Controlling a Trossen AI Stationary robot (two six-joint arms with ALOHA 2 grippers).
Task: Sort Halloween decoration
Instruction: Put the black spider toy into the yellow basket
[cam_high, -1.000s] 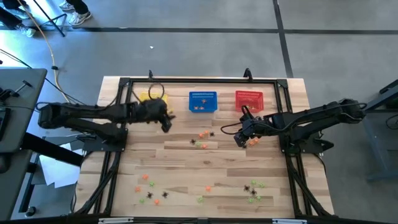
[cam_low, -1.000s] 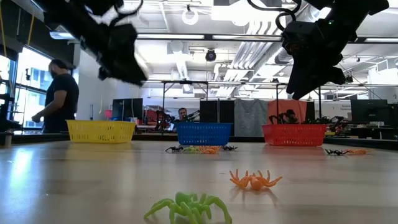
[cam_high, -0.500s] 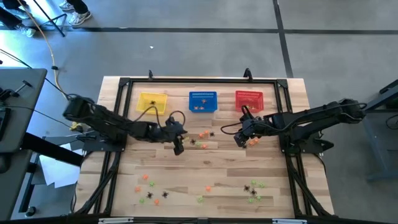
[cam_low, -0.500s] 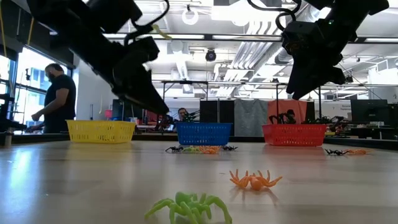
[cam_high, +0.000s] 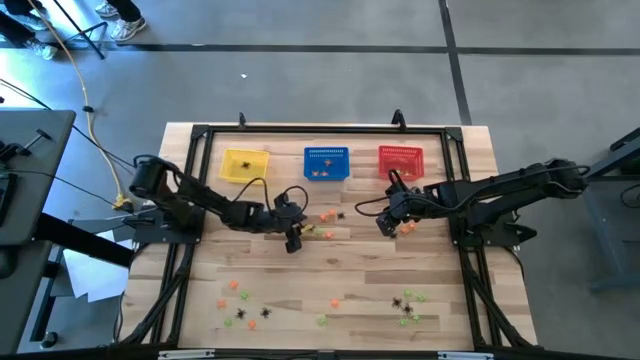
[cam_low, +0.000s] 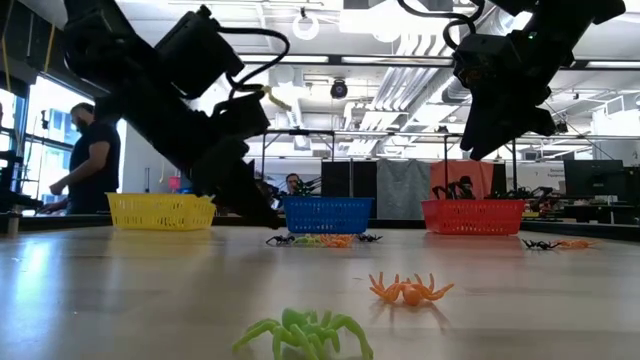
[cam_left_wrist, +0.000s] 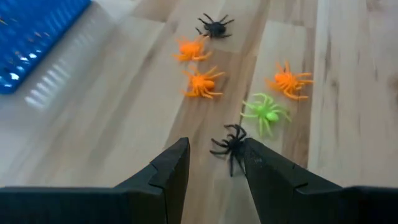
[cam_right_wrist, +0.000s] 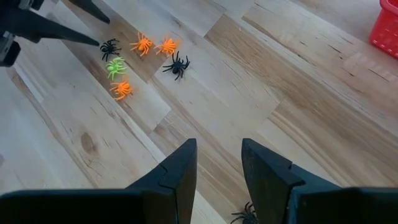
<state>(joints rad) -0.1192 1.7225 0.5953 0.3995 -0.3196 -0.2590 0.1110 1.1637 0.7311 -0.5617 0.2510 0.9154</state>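
The left pincer (cam_left_wrist: 214, 163) is partly open just by a tiny black plastic spider (cam_left_wrist: 230, 146). It looks light and bendy; pinch its round middle.

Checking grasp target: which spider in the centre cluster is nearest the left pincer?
The black spider, right at the open left pincer tips; a light green spider lies just beyond.

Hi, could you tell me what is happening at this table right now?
Two dark robot arms are sorting tiny plastic spider trinkets. The left end effector, open, sits low over the middle cluster, next to a small black plastic spider. The right end effector hangs open above bare wood near the red mesh basket. Other spiders lie scattered along the near edge of the wooden table.
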